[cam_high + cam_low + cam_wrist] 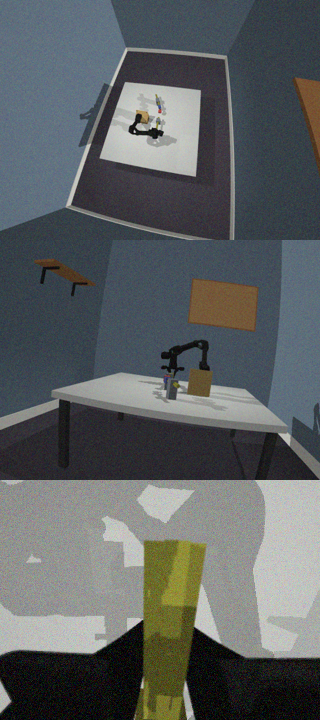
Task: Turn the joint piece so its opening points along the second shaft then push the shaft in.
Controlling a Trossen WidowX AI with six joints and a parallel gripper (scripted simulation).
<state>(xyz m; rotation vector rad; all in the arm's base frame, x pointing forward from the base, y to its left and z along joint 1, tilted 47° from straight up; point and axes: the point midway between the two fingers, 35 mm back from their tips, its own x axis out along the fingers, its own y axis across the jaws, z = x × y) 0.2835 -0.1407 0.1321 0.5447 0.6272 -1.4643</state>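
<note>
The first yellow shaft [156, 96] [176, 384] passes through its grey block [157, 100] [172, 389]. The joint piece, with a blue part [159, 106] and a red part [159, 111], is on that shaft's end; its red end faces roughly toward the second block [158, 120]. The second yellow shaft [157, 126] [175, 570] runs through the second block. A gap shows between its tip and the red part. My gripper [172, 376] [163, 623] is shut on the second shaft, on the side of the block away from the joint piece. In the top view the arm hides the fingertips.
A wooden box [142, 116] [199, 382] stands at the arm's base, beside the two shafts. All of this is on the white table [178, 155] [111, 392]. Shadows of the arm and blocks fall across the table top.
</note>
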